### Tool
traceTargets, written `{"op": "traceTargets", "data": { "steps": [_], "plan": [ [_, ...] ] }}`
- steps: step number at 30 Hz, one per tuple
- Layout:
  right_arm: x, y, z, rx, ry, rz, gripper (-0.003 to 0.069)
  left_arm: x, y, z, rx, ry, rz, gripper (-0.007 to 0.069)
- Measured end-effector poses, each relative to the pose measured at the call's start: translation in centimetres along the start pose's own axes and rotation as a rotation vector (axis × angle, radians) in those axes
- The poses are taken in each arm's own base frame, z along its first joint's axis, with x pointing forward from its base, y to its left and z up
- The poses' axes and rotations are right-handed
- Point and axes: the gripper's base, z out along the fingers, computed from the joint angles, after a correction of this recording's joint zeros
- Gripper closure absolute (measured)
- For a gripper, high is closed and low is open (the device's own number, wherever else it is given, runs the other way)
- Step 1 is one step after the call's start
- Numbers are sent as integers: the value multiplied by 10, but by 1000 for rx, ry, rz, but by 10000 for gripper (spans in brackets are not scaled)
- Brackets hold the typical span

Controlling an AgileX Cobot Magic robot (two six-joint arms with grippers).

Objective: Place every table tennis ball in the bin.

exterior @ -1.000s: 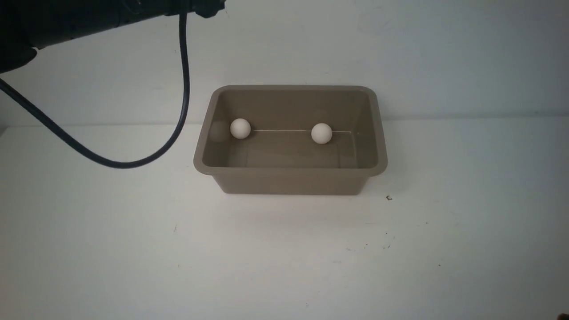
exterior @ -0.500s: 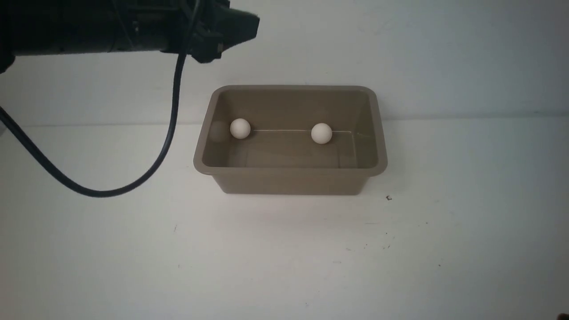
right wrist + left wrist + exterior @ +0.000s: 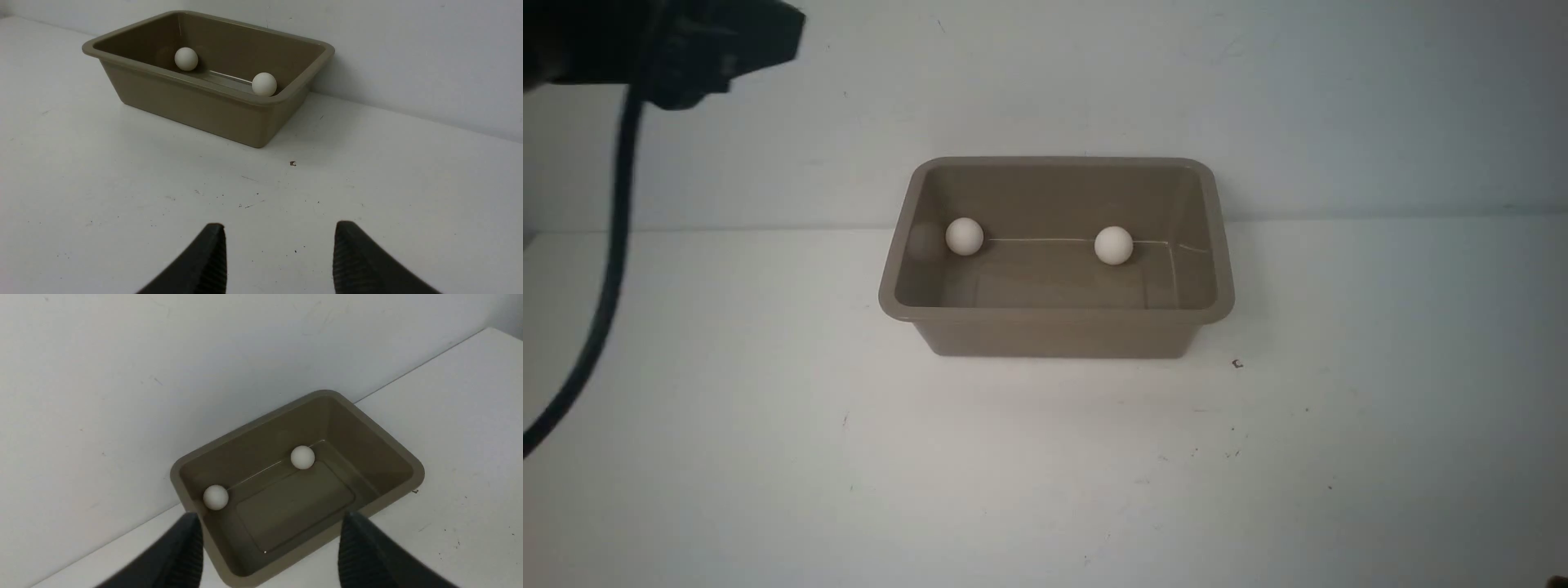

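Two white table tennis balls lie inside the taupe bin (image 3: pixel 1054 312), against its far wall: one at the left end (image 3: pixel 965 236), one right of the middle (image 3: pixel 1113 245). The left wrist view looks down on both balls (image 3: pixel 215 497) (image 3: pixel 302 457) in the bin (image 3: pixel 412 473). My left gripper (image 3: pixel 271 516) hangs high to the left of the bin, open and empty. My right gripper (image 3: pixel 280 225) is open and empty, low over the table well in front of the bin (image 3: pixel 196 106); both balls (image 3: pixel 186 59) (image 3: pixel 264 84) show there too.
My left arm (image 3: pixel 686 49) is a dark mass at the top left of the front view, and its black cable (image 3: pixel 613 245) hangs down to the left edge. The bin stands close to the white back wall (image 3: pixel 1258 98). The white table (image 3: pixel 1045 474) carries small dark specks.
In the front view my left arm has swung to the left, away from above the bin, and its cable has followed. Both balls and the bin have stayed still.
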Motion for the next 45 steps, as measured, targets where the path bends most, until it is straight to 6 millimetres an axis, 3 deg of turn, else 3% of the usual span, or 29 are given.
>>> {"op": "traceTargets", "data": {
  "steps": [8, 9, 15, 18, 27, 32, 39, 45],
  "plan": [
    [0, 0, 0, 0, 0, 0, 323, 12, -15, -51, -58, -19, 12, 220],
    [0, 0, 0, 0, 0, 0, 323, 13, -15, -50, -58, -15, 8, 220],
    [0, 0, 0, 0, 0, 0, 323, 51, -29, -78, -93, -5, -18, 220],
    [0, 0, 0, 0, 0, 0, 323, 82, -38, -87, -109, -19, -52, 220],
    [0, 0, 0, 0, 0, 0, 323, 170, -44, -55, -155, -100, -185, 220],
    [0, 0, 0, 0, 0, 0, 323, 223, -46, -35, -179, -9, -184, 220],
    [0, 0, 0, 0, 0, 0, 323, 266, -46, -26, -234, 57, -85, 220],
    [0, 0, 0, 0, 0, 0, 323, 295, -46, -26, -324, 10, -117, 220]
  ]
}}
